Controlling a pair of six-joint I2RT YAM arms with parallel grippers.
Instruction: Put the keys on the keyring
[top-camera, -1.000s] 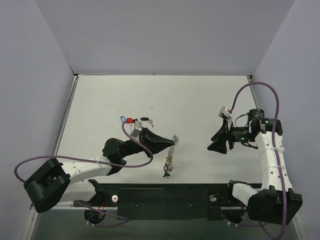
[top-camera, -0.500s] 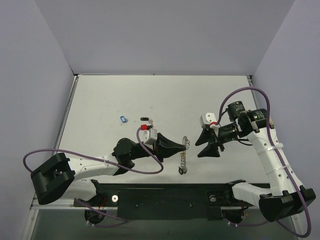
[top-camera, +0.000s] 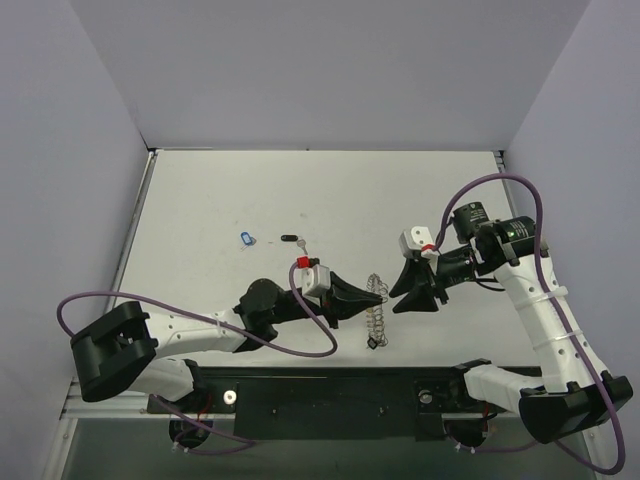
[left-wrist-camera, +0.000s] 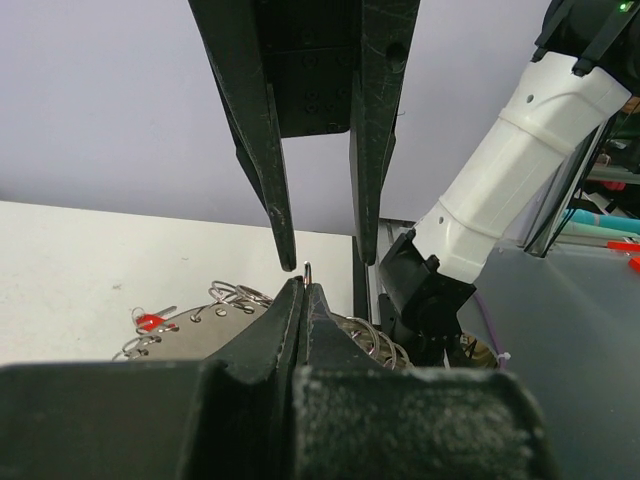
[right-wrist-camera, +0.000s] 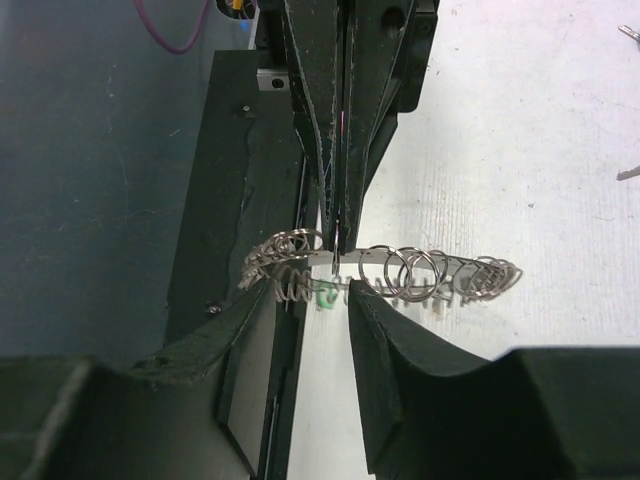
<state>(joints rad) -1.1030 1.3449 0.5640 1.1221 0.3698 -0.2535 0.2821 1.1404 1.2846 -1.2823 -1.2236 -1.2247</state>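
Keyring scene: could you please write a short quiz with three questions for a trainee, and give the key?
1. True or false: the left hand is shut on the keyring.
2. Where is the blue key? A on the table; B on the keyring; C in the left hand.
3. Fill in: the fingers of the right hand, either side of the keyring, are ___.
Key: 1 true; 2 A; 3 open.
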